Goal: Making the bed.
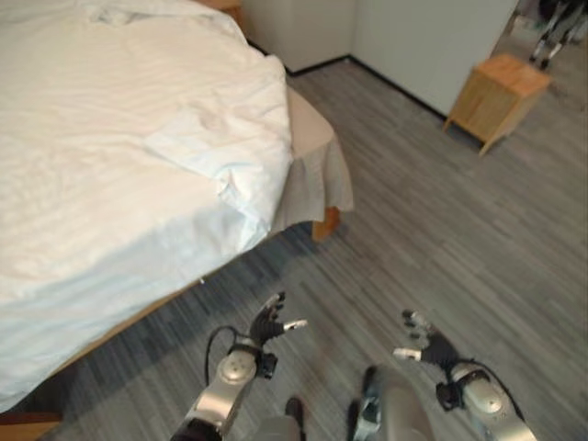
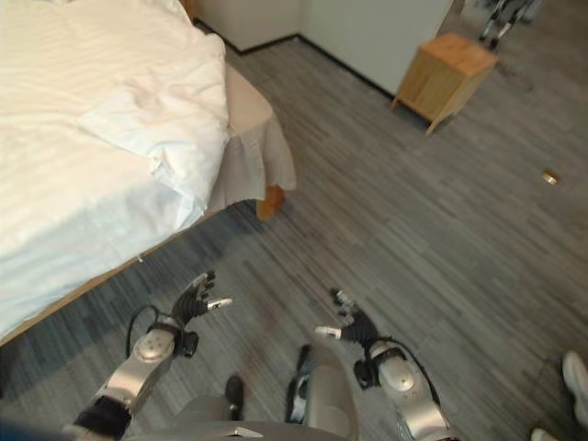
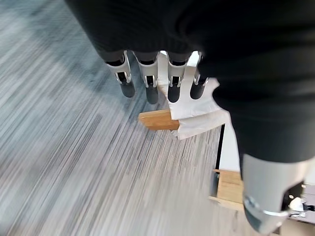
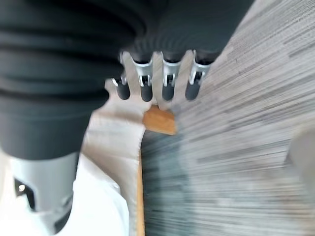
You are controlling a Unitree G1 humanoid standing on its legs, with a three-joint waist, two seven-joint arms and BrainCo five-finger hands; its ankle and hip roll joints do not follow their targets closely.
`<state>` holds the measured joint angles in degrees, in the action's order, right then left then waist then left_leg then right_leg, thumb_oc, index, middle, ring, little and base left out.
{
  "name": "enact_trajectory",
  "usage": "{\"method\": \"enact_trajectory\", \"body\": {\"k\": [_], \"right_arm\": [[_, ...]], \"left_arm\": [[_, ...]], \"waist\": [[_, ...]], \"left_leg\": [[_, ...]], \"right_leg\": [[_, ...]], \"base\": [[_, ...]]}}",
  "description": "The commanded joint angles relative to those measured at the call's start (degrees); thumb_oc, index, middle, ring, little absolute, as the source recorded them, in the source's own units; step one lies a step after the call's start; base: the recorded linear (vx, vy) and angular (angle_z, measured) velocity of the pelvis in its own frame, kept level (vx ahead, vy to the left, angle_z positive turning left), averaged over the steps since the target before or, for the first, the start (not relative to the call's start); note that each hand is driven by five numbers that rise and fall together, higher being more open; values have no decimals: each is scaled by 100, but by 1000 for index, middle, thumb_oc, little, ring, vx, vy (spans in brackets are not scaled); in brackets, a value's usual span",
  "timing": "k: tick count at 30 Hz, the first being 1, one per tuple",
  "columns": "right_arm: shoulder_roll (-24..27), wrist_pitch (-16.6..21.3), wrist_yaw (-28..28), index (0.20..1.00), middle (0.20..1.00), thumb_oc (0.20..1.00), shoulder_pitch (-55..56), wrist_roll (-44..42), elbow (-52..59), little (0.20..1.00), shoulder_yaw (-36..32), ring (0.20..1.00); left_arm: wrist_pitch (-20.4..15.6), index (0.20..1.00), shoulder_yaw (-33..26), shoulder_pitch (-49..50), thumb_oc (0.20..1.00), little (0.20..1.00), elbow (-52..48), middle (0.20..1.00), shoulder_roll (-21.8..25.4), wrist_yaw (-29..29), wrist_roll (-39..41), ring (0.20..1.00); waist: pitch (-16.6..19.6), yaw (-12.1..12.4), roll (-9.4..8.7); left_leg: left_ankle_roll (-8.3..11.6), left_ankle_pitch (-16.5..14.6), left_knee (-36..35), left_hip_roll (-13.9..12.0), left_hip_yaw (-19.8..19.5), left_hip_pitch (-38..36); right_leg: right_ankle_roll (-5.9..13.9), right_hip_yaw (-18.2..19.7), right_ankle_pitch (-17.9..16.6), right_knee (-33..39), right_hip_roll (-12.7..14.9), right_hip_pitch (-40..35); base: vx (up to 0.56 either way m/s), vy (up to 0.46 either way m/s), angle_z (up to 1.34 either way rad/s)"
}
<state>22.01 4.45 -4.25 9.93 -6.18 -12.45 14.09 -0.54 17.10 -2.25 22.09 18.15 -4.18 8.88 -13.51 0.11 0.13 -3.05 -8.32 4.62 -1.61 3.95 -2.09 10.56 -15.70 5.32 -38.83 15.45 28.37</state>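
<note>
Left hand [image 1: 271, 323] and right hand [image 1: 424, 342] — both held low over the grey floor [image 1: 441, 220], fingers loosely spread, nothing grasped, well apart from the bed [image 1: 101, 165]. The bed is covered by a rumpled white duvet [image 1: 138, 119], a beige skirt [image 1: 317, 165] exposed at its corner. A wooden nightstand [image 1: 496, 96] is set by the far wall — a person's shoe [image 2: 576, 372] is seen at the right.

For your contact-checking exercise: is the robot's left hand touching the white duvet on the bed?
Apart. In the left eye view the left hand hangs over grey floor, with floor visible between it and the white duvet.
</note>
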Motion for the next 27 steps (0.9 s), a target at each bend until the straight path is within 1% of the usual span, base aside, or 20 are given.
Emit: {"method": "enact_trajectory", "body": {"k": [1, 2, 3, 6, 7, 8, 9, 10, 11, 12, 14, 15, 16, 18, 19, 20, 21, 24, 25, 27], "right_arm": [[95, 250, 46, 1000, 1000, 1000, -211, -68, 93, 1000, -296, 1000], [95, 251, 47, 1000, 1000, 1000, -210, -67, 90, 1000, -295, 1000], [70, 171, 61, 1000, 1000, 1000, -198, 48, 79, 1000, -311, 1000], [84, 134, 23, 1000, 1000, 1000, -116, 123, 70, 1000, -351, 1000], [156, 155, -26, 1000, 1000, 1000, -74, 118, -31, 1000, -326, 1000], [155, 155, -26, 1000, 1000, 1000, -76, 118, -31, 1000, -325, 1000], [258, 124, -28, 1000, 1000, 1000, -114, 109, -78, 1000, -342, 1000], [395, 135, -1, 1000, 1000, 1000, -135, 41, -128, 1000, -339, 1000], [393, 136, -1, 1000, 1000, 1000, -140, 41, -130, 1000, -338, 1000], [465, 145, 29, 1000, 1000, 1000, -153, -38, -85, 1000, -366, 1000], [589, 146, 87, 1000, 1000, 1000, -190, -35, -47, 1000, -390, 1000], [654, 82, 137, 1000, 1000, 1000, -184, 109, -41, 1000, -468, 1000], [664, 58, 163, 1000, 1000, 1000, -139, 208, -11, 1000, -529, 1000], [663, 56, 163, 1000, 1000, 1000, -134, 209, -7, 1000, -528, 1000], [640, 48, 175, 1000, 1000, 1000, 33, 321, 42, 1000, -683, 1000], [639, 46, 174, 1000, 1000, 1000, 40, 321, 40, 1000, -681, 1000], [640, 32, 261, 1000, 1000, 1000, 302, 561, 74, 1000, -967, 1000], [727, 48, 247, 1000, 1000, 1000, 485, 659, 123, 1000, -1177, 1000], [778, 60, 173, 1000, 1000, 1000, 671, 710, 172, 1000, -1463, 1000], [765, 44, 132, 1000, 1000, 1000, 754, 734, 194, 1000, -1539, 1000]], "left_arm": [[-324, 1000, -67, -113, 1000, 1000, -218, 1000, 104, -102, -22, 1000], [-327, 1000, -65, -114, 1000, 1000, -213, 1000, 102, -102, -23, 1000], [-332, 1000, -149, -202, 1000, 1000, -147, 1000, 114, -135, -45, 1000], [-363, 1000, -228, -96, 1000, 1000, -45, 1000, 122, -111, -61, 1000], [-376, 1000, -268, -29, 1000, 1000, 11, 1000, 74, -182, -54, 1000], [-376, 1000, -270, -30, 1000, 1000, 11, 1000, 75, -183, -55, 1000], [-371, 1000, -278, -65, 1000, 1000, 92, 1000, 17, -172, 18, 1000], [-332, 1000, -323, -91, 1000, 1000, 98, 1000, -93, -168, 205, 1000], [-331, 1000, -325, -94, 1000, 1000, 98, 1000, -91, -168, 205, 1000], [-323, 1000, -352, -142, 1000, 1000, 24, 1000, -102, -183, 261, 1000], [-329, 1000, -363, -228, 1000, 1000, -112, 1000, -80, -193, 207, 1000], [-333, 1000, -422, -220, 1000, 1000, -265, 1000, -95, -214, 165, 1000], [-343, 1000, -485, -190, 1000, 1000, -374, 1000, -77, -241, 133, 1000], [-339, 1000, -485, -183, 1000, 1000, -380, 1000, -76, -241, 132, 1000], [-329, 1000, -604, -68, 1000, 1000, -560, 1000, -74, -250, 44, 1000], [-326, 1000, -601, -62, 1000, 1000, -559, 1000, -73, -249, 44, 1000], [-328, 1000, -899, -55, 1000, 1000, -809, 1000, 25, -371, -257, 1000], [-361, 1000, -1203, -52, 1000, 1000, -984, 1000, 111, -563, -396, 1000], [-400, 1000, -1789, -99, 1000, 1000, -1267, 1000, 410, -841, -667, 1000], [-377, 1000, -1902, -106, 1000, 1000, -1300, 1000, 442, -858, -732, 1000]], "waist": [[47, 88, -96], [42, 94, -81], [87, 69, -77], [187, 75, -99], [265, 45, -37], [273, 35, -48], [286, 27, -39], [216, 125, -104], [226, 106, -121], [150, 142, -205], [-3, 204, -313], [-32, 265, -331], [5, 284, -337], [11, 279, -344], [117, 252, -341], [136, 255, -339], [284, 182, -275], [363, 198, -282], [521, 214, -297], [574, 195, -313]], "left_leg": [[357, 645, -962, 54, -46, -472], [360, 623, -962, 36, -42, -492], [547, 442, -962, -221, -200, -719], [635, 439, -962, -369, -360, -941], [750, 925, -600, -731, -424, -1118], [750, 941, -604, -720, -436, -1100], [773, 1199, -139, -811, -491, -929], [721, 1690, 1065, -835, -453, -372], [718, 1708, 1068, -815, -472, -341], [681, 1834, 1702, -830, -305, 41], [712, 1675, 2237, -924, 319, 486], [774, 1438, 2073, -806, 769, 826], [722, 1310, 1760, -681, 947, 978], [717, 1313, 1747, -669, 948, 974], [632, 1260, 750, -534, 1430, 996], [707, 1150, 743, -524, 1348, 938], [754, 1676, -366, -681, 2108, 868], [829, 1943, -684, -769, 2207, 786], [790, 1908, -868, -808, 2155, 643], [730, 1840, -892, -763, 2142, 576]], "right_leg": [[-165, 677, -1471, 4308, -534, -1770], [-160, 672, -1488, 4355, -555, -1809], [15, 944, -1725, 4383, -159, -1340], [-7, 783, -1761, 4289, -227, -1636], [-155, 793, -1739, 4031, -479, -1854], [-157, 788, -1747, 4033, -466, -1841], [-275, 766, -1724, 4118, -598, -2024], [-490, 515, -1617, 4277, -690, -2467], [-489, 502, -1626, 4280, -669, -2451], [-599, 362, -1522, 4354, -658, -2638], [-698, 137, -1318, 4383, -650, -2902], [-677, 29, -1160, 4383, -622, -3063], [-681, -27, -1070, 4383, -648, -3139], [-676, -31, -1066, 4383, -638, -3140], [-630, -179, -935, 4383, -703, -3268], [-590, -125, -847, 4383, -712, -3325], [-568, -468, -710, 4345, -843, -3525], [-554, -646, -578, 4258, -838, -3697], [-501, -754, -395, 4042, -803, -3853], [-490, -752, -307, 3861, -766, -3874]], "base": [[576, -349, 52], [714, -513, 97], [345, -267, 97], [450, -367, 110], [465, -401, 94], [444, -428, 63], [306, -449, 9], [304, -448, 20], [224, -465, 24], [102, -328, 7], [231, -446, 18], [321, -330, 45], [256, -196, 53], [156, -55, 27], [283, -58, -14], [575, -68, -1], [378, -19, 21], [354, 38, 62], [364, 83, 40], [271, 99, 19]]}}
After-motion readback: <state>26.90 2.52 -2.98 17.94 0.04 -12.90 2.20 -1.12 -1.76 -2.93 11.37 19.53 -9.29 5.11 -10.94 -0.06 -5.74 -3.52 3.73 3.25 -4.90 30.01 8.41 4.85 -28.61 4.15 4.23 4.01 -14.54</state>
